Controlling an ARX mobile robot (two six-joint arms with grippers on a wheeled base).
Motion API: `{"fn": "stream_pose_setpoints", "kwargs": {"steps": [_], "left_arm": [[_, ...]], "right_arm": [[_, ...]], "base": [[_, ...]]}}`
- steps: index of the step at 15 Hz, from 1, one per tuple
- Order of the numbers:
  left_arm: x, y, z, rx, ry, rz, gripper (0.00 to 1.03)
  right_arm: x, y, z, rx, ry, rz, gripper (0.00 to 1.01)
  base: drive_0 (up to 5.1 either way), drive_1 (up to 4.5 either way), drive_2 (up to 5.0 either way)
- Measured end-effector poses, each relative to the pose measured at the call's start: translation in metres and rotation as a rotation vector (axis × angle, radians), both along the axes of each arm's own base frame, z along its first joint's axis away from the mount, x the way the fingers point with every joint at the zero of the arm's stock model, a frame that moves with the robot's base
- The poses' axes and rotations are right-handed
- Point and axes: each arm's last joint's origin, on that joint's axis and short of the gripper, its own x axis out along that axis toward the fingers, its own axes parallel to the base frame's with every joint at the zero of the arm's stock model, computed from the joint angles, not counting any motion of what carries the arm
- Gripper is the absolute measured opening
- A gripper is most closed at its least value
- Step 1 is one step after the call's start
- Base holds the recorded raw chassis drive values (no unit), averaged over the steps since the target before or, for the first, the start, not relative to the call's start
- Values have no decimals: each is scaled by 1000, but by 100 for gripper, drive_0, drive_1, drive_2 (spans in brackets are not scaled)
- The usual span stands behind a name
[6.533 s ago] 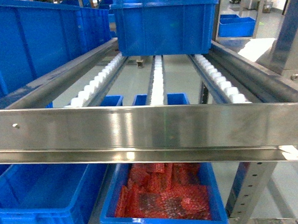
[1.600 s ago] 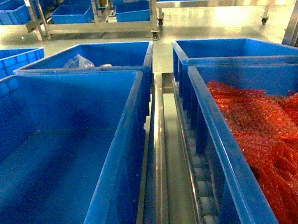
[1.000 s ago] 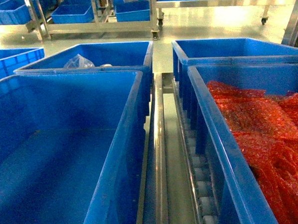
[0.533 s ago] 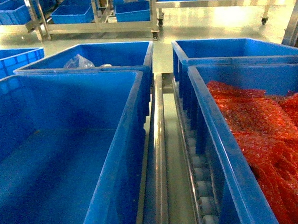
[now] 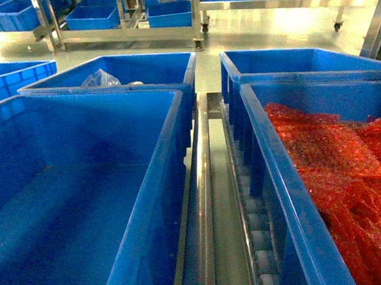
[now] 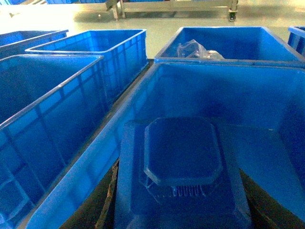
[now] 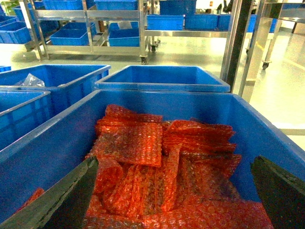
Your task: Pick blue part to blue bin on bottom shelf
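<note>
Over the big blue bin (image 6: pixel 205 90), the left hand (image 6: pixel 181 212) is closed on the blue part (image 6: pixel 181 152). Its dark fingers (image 6: pixel 112 191) peek out at both sides of the flat part, which hangs just above the bare bin floor. The bin sits on the bottom shelf (image 5: pixel 204 212), beside a row of small white rollers (image 5: pixel 260 260).

The step now looks like the drop. To do it well, the left hand should go down a little, keep the part flat and away from the bin walls, and only then let go, so it does not bang or bounce.

The right hand (image 7: pixel 174 200) is wide open and holds nothing. It hangs over the next bin, which is full of red bubble bags (image 7: pixel 138 143). It should stay out of the way.

A few seconds ago the head camera looked at the shelf's shiny front rail from the front. Now it looks down into the bins. Over the last second or two, nothing in that view has moved.
</note>
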Motion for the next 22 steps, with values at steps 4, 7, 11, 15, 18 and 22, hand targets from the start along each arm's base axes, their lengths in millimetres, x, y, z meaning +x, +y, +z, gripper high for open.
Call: {"fn": "stream_pose_setpoints", "kwargs": {"steps": [4,7,11,15,18,22], "left_arm": [[0,0,0,0,0,0,43],[0,0,0,0,0,0,43],[11,-12,11,-68,-153,-59,43],[63,-36,11,-129,-72,-147,56],[64,-35,9,-151,-116,-164,87],[43,-7,-14,-88,-191,-202,40]], "right_arm": [[0,0,0,0,0,0,98],[0,0,0,0,0,0,98],[0,0,0,0,0,0,98],[0,0,0,0,0,0,98],[0,0,0,0,0,0,98],[0,0,0,0,0,0,98]], "base": [[0,0,0],[0,0,0],[0,0,0],[0,0,0],[0,0,0],[0,0,0]]}}
